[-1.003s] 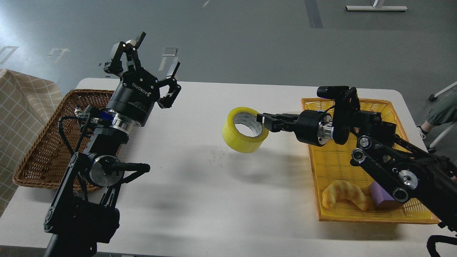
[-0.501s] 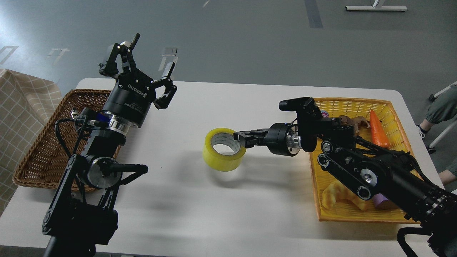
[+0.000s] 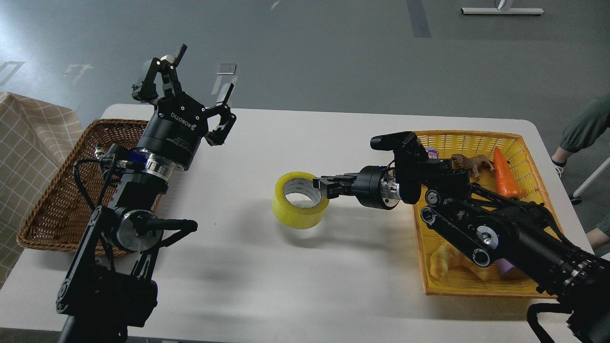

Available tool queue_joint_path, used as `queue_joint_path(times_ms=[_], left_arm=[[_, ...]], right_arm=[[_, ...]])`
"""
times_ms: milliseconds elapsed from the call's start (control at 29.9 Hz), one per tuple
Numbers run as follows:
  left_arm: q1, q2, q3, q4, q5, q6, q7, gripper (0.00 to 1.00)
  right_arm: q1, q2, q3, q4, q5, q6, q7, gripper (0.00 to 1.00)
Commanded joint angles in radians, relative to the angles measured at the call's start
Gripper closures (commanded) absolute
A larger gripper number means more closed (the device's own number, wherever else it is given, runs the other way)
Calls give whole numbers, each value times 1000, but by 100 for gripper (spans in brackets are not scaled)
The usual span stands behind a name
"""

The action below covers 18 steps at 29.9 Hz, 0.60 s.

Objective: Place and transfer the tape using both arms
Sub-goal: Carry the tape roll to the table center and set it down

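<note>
The tape (image 3: 299, 202), a yellow roll with a whitish core, is held just above the white table (image 3: 267, 281) near its middle, tilted with the hole facing up and toward me. My right gripper (image 3: 325, 186) reaches in from the right and is shut on the roll's right wall. My left gripper (image 3: 202, 71) is open and empty, raised above the table's far left, well away from the tape, with its fingers pointing up and away.
A brown wicker basket (image 3: 47, 200) lies at the left under my left arm. A yellow basket (image 3: 476, 139) at the right holds a carrot (image 3: 505, 166), a toy animal (image 3: 472, 163), a croissant (image 3: 445, 262) and a purple block (image 3: 507, 272). A person's leg (image 3: 584, 126) is at the far right.
My right gripper carried the tape left and down to just above the table, then settled. The left gripper shifted slightly left and has held still since.
</note>
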Motion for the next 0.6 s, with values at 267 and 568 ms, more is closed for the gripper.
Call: queue_joint_path(times_ms=[267,568], left_arm=[[9,0,0,-1,-2,-1,-1,2],[10,0,-2,-1,-2,-1,-1,2]], right_arm=[[-4,5,-2,-7,2,1,-7,72],[-4,13,5,-8,4,-6,-10,68]])
